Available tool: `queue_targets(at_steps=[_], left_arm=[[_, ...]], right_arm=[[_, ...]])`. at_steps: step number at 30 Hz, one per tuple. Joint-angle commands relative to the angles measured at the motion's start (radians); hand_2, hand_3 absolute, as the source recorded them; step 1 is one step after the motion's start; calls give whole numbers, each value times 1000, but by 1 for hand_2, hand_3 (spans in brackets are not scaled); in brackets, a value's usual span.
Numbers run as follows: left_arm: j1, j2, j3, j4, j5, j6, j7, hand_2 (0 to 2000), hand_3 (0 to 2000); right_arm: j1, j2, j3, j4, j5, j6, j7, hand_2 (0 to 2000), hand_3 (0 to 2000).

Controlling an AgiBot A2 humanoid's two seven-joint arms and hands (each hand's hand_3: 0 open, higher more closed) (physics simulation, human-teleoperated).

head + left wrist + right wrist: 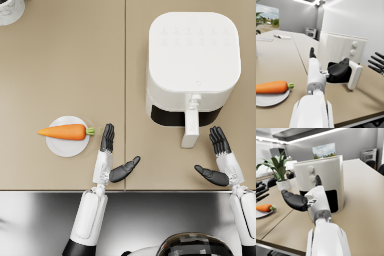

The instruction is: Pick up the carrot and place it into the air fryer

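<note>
On round white plate [66, 145], tapered carrot [64, 132]

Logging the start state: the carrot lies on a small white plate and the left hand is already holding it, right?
Not quite. The carrot does lie on the small white plate, but the left hand holds nothing: its fingers are apart, beside the carrot's green end. The head view shows this.
</note>
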Motion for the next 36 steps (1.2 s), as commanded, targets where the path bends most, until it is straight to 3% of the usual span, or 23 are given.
queue_targets(at_steps=[1, 26, 29, 32, 36], left_arm=[[0, 0, 0, 0, 0, 0, 0, 0, 0], [2, 1, 30, 16, 0, 0, 0, 0, 0], [12, 16, -10, 36, 0, -64, -64, 0, 0], [35, 34, -37, 105, 44, -87, -87, 0, 0], [57, 53, -62, 128, 222, -97, -97, 0, 0]], right_arm=[[0, 0, 0, 0, 0, 0, 0, 0, 0], [2, -1, 30, -16, 0, 0, 0, 0, 0], [36, -31, 48, -72, 0, -63, 64, 0, 0], [54, -51, 61, -120, 0, -86, 87, 0, 0], [69, -71, 57, -158, 177, -96, 97, 0, 0]])
